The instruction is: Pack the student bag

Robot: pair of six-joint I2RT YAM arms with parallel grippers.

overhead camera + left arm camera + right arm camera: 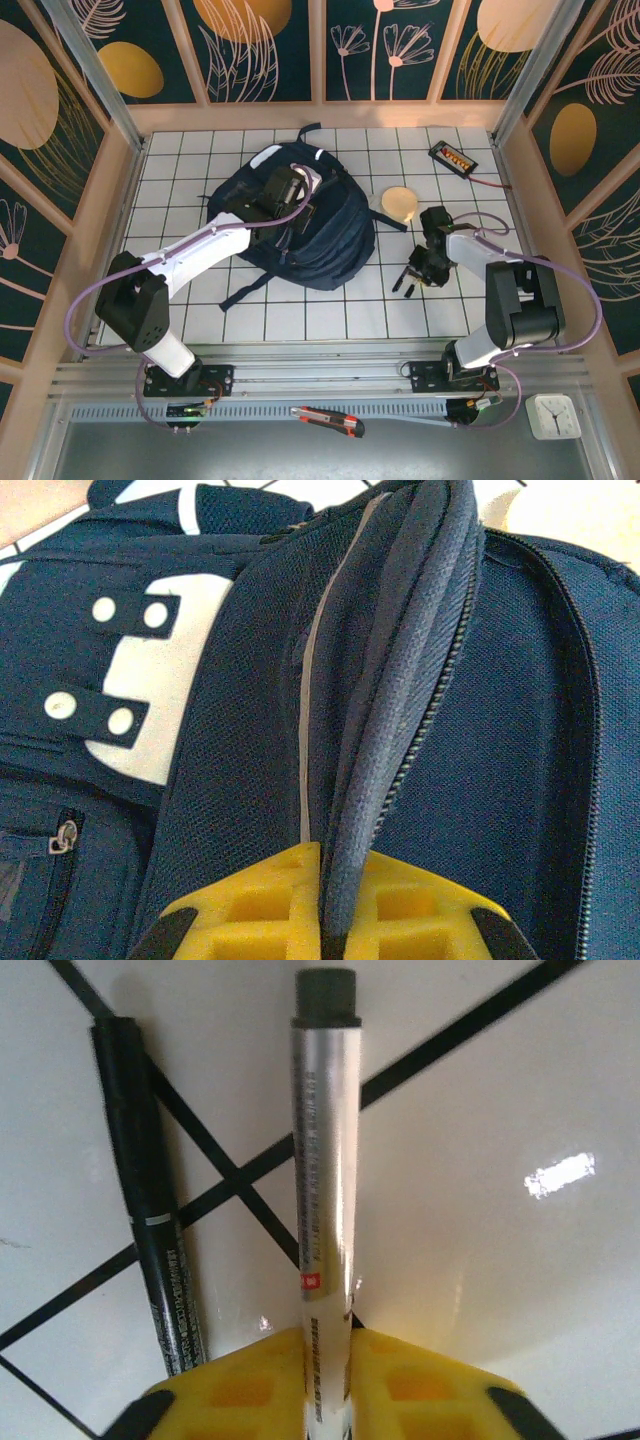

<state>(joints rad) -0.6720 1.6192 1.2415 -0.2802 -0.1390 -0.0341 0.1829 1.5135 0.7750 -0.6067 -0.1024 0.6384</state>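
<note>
The white gridded table (300, 320) carries the student bag (325, 250) on its far-left half, lying flat with black straps trailing toward the near edge. The left arm crosses over it and hides part of its top. The left gripper (285, 188) sits over the bag's middle. In the left wrist view its yellow fingers (250, 915) are clamped together on a raised fold of the zip edge, with the tips in view.

To the right of the bag, the right gripper (428, 262) points down at the table. Its jaws are closing on a silver marker (325, 1180) whose lower end is hidden between them – the print is too blurred to read. A black pen (148, 1210) lies just left of the marker, apart from it.
</note>
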